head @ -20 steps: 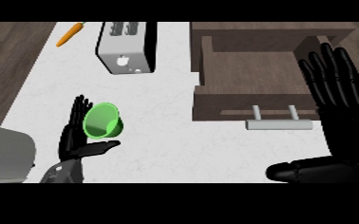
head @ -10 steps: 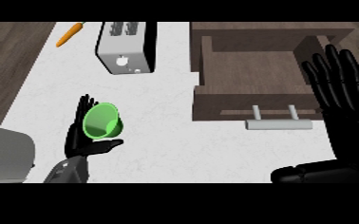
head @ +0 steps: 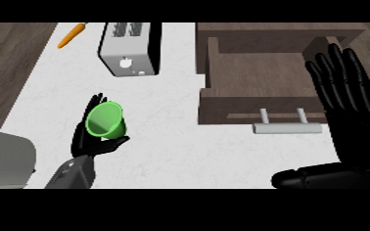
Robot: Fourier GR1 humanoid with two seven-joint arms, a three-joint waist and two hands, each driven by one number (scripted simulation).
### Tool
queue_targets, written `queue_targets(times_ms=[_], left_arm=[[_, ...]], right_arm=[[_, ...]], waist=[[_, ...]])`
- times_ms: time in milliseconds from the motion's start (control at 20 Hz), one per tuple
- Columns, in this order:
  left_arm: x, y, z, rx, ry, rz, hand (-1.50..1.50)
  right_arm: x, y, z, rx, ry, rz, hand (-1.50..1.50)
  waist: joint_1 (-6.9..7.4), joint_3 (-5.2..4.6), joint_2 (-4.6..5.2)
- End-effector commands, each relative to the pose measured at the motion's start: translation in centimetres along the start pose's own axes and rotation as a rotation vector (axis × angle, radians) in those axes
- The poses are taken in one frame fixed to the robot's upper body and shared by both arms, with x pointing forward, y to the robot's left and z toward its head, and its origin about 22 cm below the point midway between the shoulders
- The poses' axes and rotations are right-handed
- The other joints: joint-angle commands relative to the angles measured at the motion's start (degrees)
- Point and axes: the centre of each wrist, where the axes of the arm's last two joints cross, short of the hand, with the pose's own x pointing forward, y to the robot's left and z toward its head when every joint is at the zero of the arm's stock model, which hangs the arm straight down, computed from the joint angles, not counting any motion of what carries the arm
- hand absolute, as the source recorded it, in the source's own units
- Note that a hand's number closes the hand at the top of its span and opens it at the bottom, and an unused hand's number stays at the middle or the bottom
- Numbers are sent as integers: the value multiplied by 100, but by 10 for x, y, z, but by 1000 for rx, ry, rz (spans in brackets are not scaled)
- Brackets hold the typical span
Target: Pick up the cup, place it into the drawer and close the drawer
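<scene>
The left hand (head: 92,142) is open against the green cup (head: 106,120), with the toaster (head: 130,49) and carrot (head: 71,34) beyond on the white surface (head: 173,142), while the right hand (head: 338,80), fingers straight, rests by the open drawer (head: 260,85).

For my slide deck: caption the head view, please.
Left hand open against green cup; drawer open, right hand raised beside it.

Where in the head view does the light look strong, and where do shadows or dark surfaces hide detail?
In the head view, the white counter is lit evenly, without glare; the green cup stands out brightly against the left hand; the drawer has a darker inside; the black right hand shows little surface detail against it; the toaster casts only a faint shadow.
</scene>
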Motion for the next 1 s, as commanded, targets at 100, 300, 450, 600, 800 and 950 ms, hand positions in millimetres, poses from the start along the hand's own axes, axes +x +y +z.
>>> queue_targets(times_ms=[100, 300, 450, 600, 800, 950], left_arm=[[-7, -10, 2, -80, -65, 107, 150], [2, 6, 0, -68, -140, 63, 150], [-1, -4, 2, -37, -202, 15, 150], [-2, -13, -2, 2, -191, 12, 150], [-1, -2, 9, 47, -238, -8, 150], [6, 9, 16, -2, -265, 0, 150]], right_arm=[[7, -8, 0, 16, 22, 1, -150], [12, 3, 3, 18, 8, -3, -150], [-6, -15, 5, -7, 2, 11, -150], [-3, -17, 15, -14, 13, -1, -150], [9, -12, 3, -10, 18, 0, -150], [11, -20, 6, -25, 7, 7, -150]], waist=[[-9, -1, 3], [-28, -5, 6], [13, 3, -4], [7, 4, -12], [25, 3, -14], [51, 5, -22]])
